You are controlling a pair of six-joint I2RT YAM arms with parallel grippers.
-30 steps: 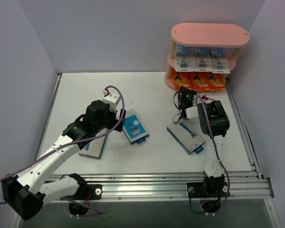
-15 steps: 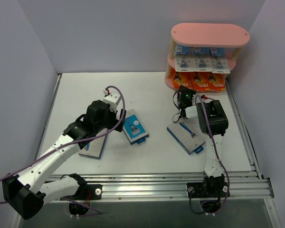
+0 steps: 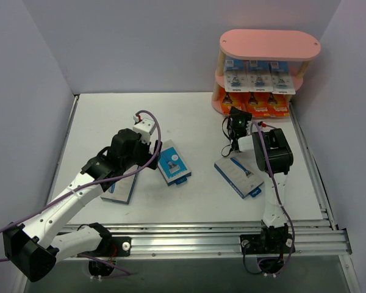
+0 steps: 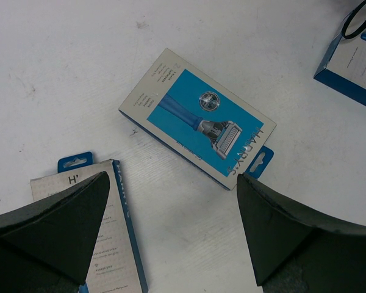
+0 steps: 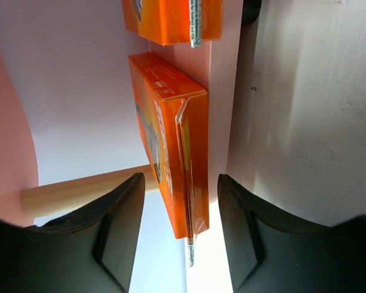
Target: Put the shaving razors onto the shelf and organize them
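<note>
Orange box [image 5: 171, 152] stands with its like on the shelf's [image 3: 269, 46] bottom board, right hand [image 5: 178, 178] loosely parted around it, while the left hand [image 4: 172, 178] gapes wide over a blue-grey box [image 4: 198, 116] on the desk [image 4: 49, 61].

Robotics lab test cell, not a home or a real shop. A bare white table [image 3: 195, 116] is boxed in by plain pale lavender walls [image 3: 140, 43] along its left, far and right edges. An aluminium rail [image 3: 201, 235] runs along the near edge. Bolted to it are the left arm [image 3: 73, 195] and the right arm [image 3: 274, 183], black and white machines trailing loose purple cables [image 3: 157, 131]. The only furnishing is a small pink shelf [image 3: 269, 44] in the far right corner, stocked like a miniature shop display with razor packs [image 3: 259, 78]. Three more boxed packs [image 3: 172, 163] lie flat on the tabletop.
</note>
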